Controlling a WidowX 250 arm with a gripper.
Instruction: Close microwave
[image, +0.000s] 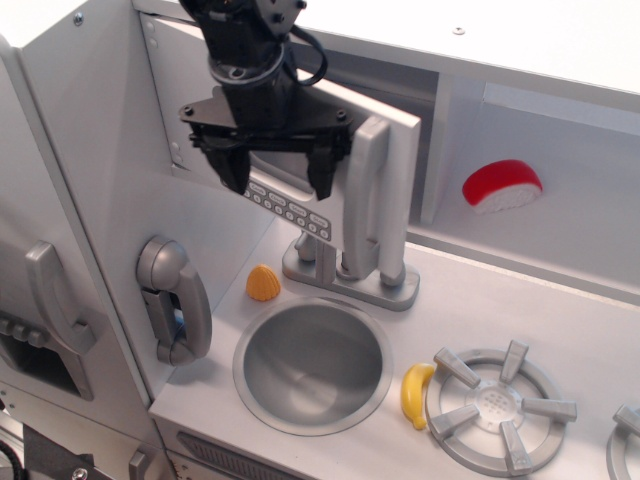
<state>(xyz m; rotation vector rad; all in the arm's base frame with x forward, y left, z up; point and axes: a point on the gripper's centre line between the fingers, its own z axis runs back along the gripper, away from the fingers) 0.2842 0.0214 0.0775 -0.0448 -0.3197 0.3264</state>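
Note:
The microwave is the white compartment at upper left. Its hinged white door (395, 135) is almost swung shut and stands only a little ajar. The door's vertical grey bar handle (368, 200) and its row of small grey buttons (290, 208) face me. My black gripper (275, 175) is pressed against the door's front, just left of the handle and above the buttons. Its two fingers (228, 165) point down, spread apart and holding nothing. The window is hidden behind the gripper.
A red-and-white toy (501, 186) lies in the shelf nook to the right. Below are the grey faucet base (350, 282), an orange toy (263, 283), the round sink (312, 363), a yellow banana (416, 392) and a burner (496, 405). A grey toy phone (172, 298) hangs on the left wall.

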